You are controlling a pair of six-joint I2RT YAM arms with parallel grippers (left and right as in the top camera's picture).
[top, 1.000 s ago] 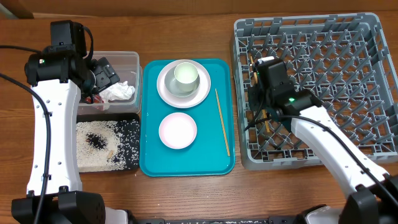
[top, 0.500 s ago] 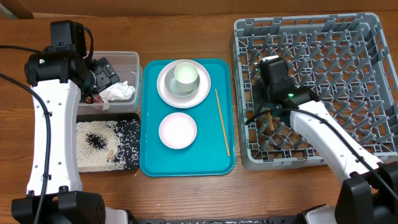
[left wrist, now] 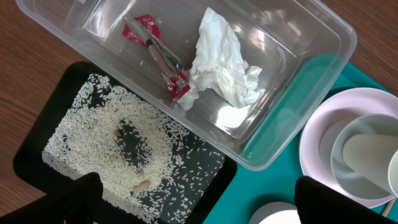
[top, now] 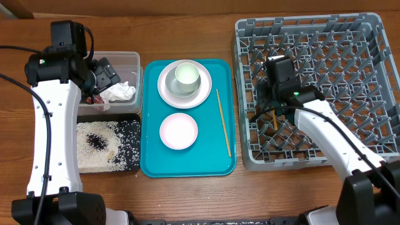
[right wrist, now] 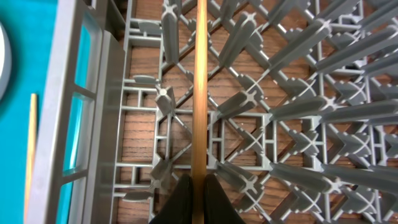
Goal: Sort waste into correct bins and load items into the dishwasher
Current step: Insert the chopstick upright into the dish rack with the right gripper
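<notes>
Wooden table (top: 187,195) holds teal tray (top: 207,156), grey dish rack (top: 312,22), clear tub (top: 125,56)

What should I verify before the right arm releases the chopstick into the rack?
1. Right gripper shut on chopstick: ok.
2. Chopstick inside the dish rack wall: ok.
3. Chopstick resting on rack floor: cannot tell.
4. Left gripper open, away from rack, above clear tub: ok.
5. Second chopstick loaded: not ok, lies on teal tray.
</notes>
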